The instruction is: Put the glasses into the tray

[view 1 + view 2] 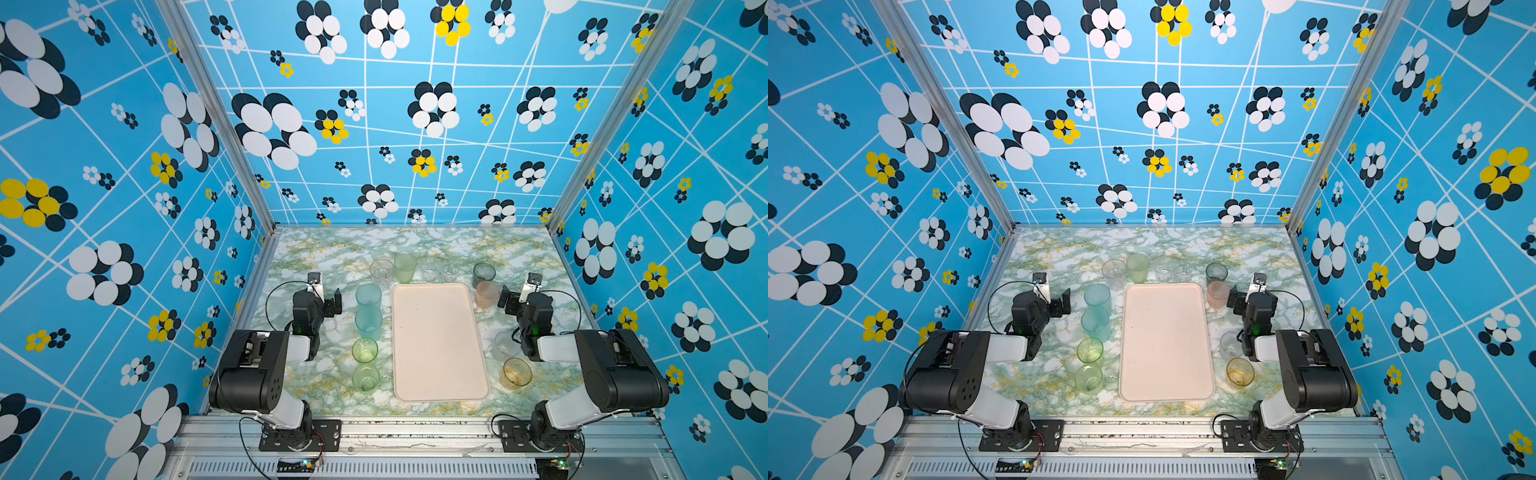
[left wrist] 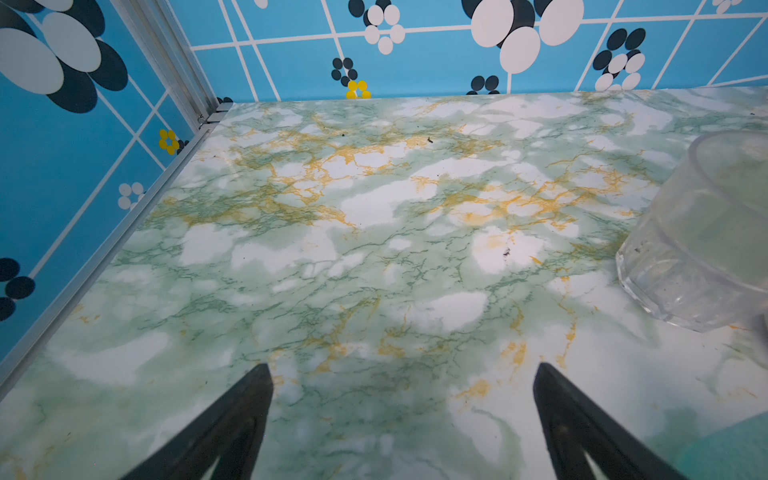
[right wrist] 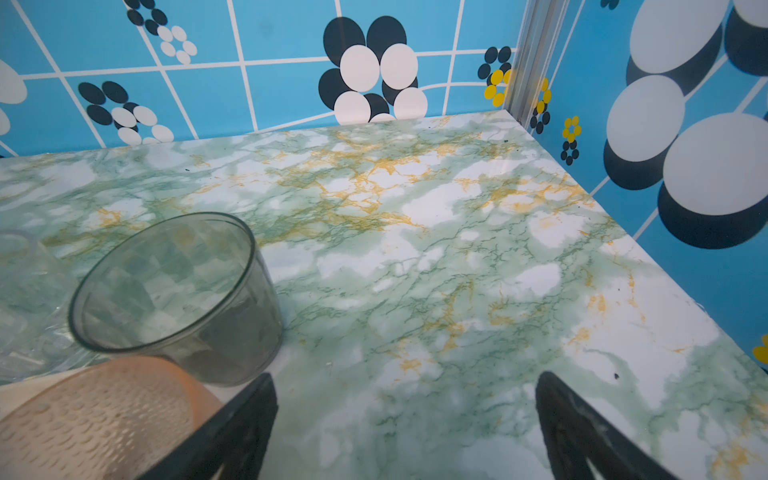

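The cream-pink tray [image 1: 438,340] [image 1: 1165,340] lies mid-table with nothing in it. Several glasses stand around it. Two teal ones [image 1: 368,297], a lime one [image 1: 365,350] and a pale green one [image 1: 366,378] line its left side. A smoky grey glass [image 1: 484,274] [image 3: 178,299], a pink one [image 1: 487,294] [image 3: 104,415], a clear one [image 1: 505,345] and an amber one [image 1: 515,372] stand on its right. My left gripper [image 1: 337,301] [image 2: 402,370] hangs open left of the teal glasses. My right gripper [image 1: 505,299] [image 3: 405,378] is open, just right of the pink glass.
Clear glasses [image 1: 381,270] and a pale green one [image 1: 405,268] stand in a row behind the tray. The left wrist view shows a clear glass [image 2: 702,232] off to one side of the fingers. Patterned walls close in the marbled table [image 1: 316,249] on three sides.
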